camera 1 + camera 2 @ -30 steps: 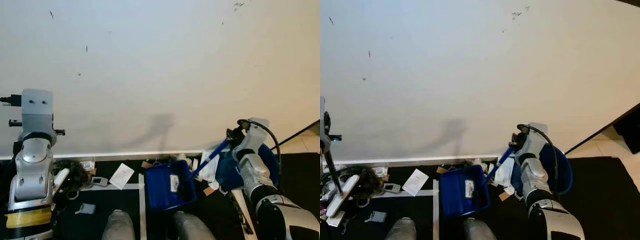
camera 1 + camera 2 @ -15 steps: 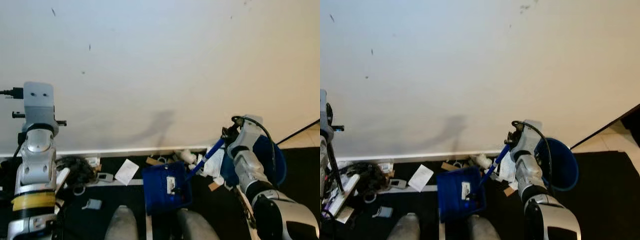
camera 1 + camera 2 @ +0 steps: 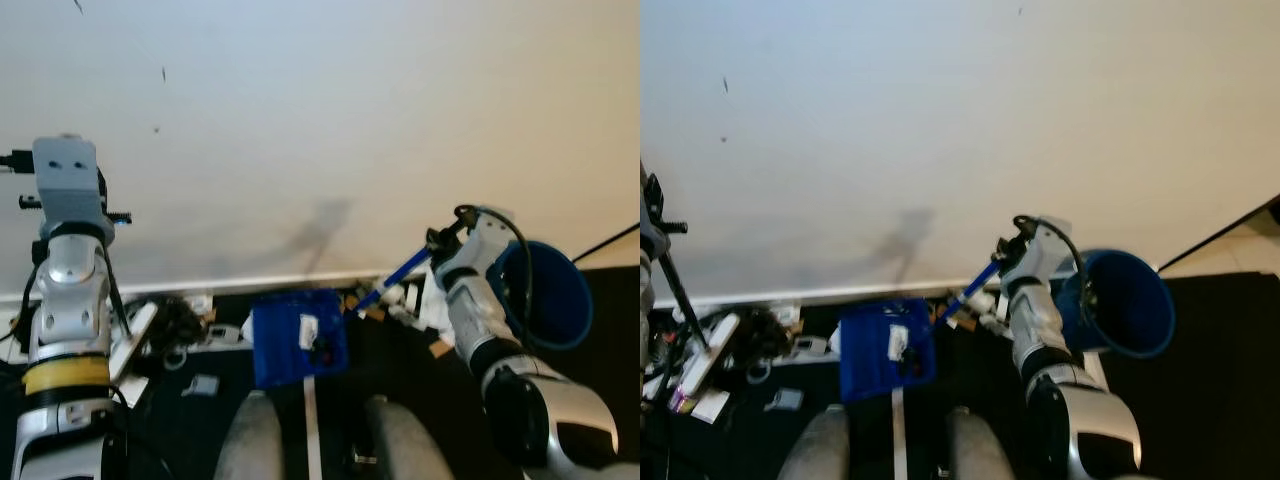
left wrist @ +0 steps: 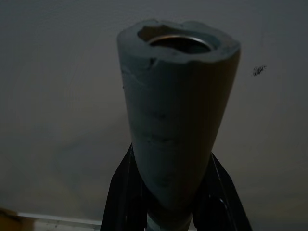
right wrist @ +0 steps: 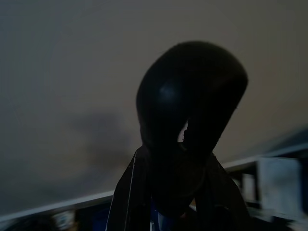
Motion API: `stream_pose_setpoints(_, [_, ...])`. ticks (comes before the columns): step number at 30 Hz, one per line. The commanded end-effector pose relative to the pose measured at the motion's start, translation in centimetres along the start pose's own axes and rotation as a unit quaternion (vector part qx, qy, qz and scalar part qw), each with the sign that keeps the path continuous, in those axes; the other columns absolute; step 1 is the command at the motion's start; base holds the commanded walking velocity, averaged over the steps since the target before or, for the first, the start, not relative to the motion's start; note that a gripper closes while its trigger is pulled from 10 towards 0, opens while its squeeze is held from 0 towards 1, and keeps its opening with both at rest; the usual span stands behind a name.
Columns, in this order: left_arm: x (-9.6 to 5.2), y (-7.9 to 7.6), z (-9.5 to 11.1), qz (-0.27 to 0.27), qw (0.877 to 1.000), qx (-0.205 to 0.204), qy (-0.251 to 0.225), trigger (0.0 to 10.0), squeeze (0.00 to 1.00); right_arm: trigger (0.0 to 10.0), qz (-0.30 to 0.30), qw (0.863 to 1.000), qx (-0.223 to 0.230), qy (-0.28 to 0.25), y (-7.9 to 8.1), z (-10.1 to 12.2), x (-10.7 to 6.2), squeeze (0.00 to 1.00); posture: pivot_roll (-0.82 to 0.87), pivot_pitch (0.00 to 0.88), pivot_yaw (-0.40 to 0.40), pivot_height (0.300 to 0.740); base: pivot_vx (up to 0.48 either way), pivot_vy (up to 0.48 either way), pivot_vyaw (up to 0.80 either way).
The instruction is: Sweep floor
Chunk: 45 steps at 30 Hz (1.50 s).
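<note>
The dustpan (image 3: 298, 338) has slid left along the floor, blue handle (image 3: 392, 279) clamped in the right end effector (image 3: 441, 243). Left end effector (image 4: 168, 211) grips the grey broomstick (image 4: 177, 125).

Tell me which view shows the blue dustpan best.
The left eye view: the dustpan lies whole on the dark floor with a white label on it. The right eye view shows it likewise. The right wrist view shows just its dark handle end, gripped.
</note>
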<state>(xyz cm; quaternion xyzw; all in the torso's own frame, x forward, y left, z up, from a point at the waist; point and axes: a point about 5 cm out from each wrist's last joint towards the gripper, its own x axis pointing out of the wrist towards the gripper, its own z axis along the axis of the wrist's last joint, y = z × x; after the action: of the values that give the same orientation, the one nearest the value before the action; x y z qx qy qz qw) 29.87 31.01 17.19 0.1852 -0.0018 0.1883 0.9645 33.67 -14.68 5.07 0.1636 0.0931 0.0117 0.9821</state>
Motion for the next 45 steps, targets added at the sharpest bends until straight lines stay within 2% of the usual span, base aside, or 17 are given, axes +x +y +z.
stream_pose_setpoints(1, [0.3,0.8,0.9,0.004,0.999,0.018,-0.026,10.0,0.00,10.0,-0.001,1.000,0.000,-0.009,-0.3,0.3,0.0,0.00,0.23,0.205,-0.103,0.740,0.000,0.000,0.00])
stream_pose_setpoints(2, [0.4,0.8,0.5,0.003,1.000,0.025,-0.018,10.0,0.00,10.0,-0.004,1.000,-0.029,0.006,0.0,0.2,0.2,0.00,0.23,0.211,-0.110,0.740,0.000,0.000,0.00])
stream_pose_setpoints(7, [0.4,0.8,0.0,0.004,0.999,0.028,-0.015,10.0,0.00,10.0,-0.011,0.998,-0.065,0.016,0.0,0.2,0.3,0.00,0.21,0.213,-0.119,0.740,0.000,0.000,0.00])
stream_pose_setpoints(9, [0.2,0.9,0.2,0.016,0.999,0.020,-0.024,10.0,0.00,10.0,-0.009,0.998,-0.059,-0.006,-0.1,1.3,0.6,0.00,0.19,0.200,-0.138,0.740,0.000,0.000,0.00])
stream_pose_setpoints(11, [0.2,1.0,0.2,0.016,0.999,0.020,-0.025,10.0,0.00,10.0,-0.008,0.998,-0.061,-0.011,-0.1,1.5,0.7,0.00,0.19,0.199,-0.140,0.740,0.000,0.000,0.00])
stream_pose_setpoints(18, [0.2,1.0,-0.1,0.022,0.999,0.013,-0.029,10.0,0.00,10.0,-0.038,0.995,-0.071,-0.057,-1.6,3.5,0.8,0.00,0.17,0.178,-0.139,0.740,0.000,0.000,0.00])
stream_pose_setpoints(26, [0.4,0.8,0.1,0.020,0.999,0.011,-0.033,10.0,0.00,10.0,-0.060,0.992,-0.082,-0.070,-2.1,4.2,0.8,0.00,0.16,0.174,-0.138,0.740,0.000,0.000,0.00])
stream_pose_setpoints(33, [0.5,0.7,0.2,0.018,0.999,0.011,-0.036,10.0,0.00,10.0,-0.073,0.991,-0.088,-0.064,-2.4,3.6,0.5,0.00,0.16,0.175,-0.137,0.740,0.000,0.000,0.00])
stream_pose_setpoints(35, [0.6,0.7,0.1,0.018,0.999,0.010,-0.035,10.0,0.00,10.0,-0.077,0.993,-0.076,-0.051,-2.4,2.9,0.3,0.00,0.16,0.178,-0.131,0.740,0.000,0.000,0.00])
stream_pose_setpoints(37, [0.6,0.5,-0.1,0.013,0.999,0.009,-0.034,10.0,0.00,10.0,-0.089,0.994,-0.047,-0.032,-2.6,2.0,0.1,0.00,0.16,0.180,-0.130,0.740,0.000,0.000,0.00])
stream_pose_setpoints(40, [0.7,0.3,-0.2,0.012,0.999,0.009,-0.032,10.0,0.00,10.0,-0.094,0.994,-0.042,-0.022,-2.5,1.6,0.1,0.00,0.16,0.183,-0.129,0.740,0.000,0.000,0.00])
stream_pose_setpoints(45, [0.9,-0.2,-0.3,0.004,1.000,0.009,-0.030,10.0,0.00,10.0,-0.083,0.992,-0.098,-0.001,-1.0,1.1,0.4,0.00,0.16,0.188,-0.131,0.740,0.000,0.000,0.00])
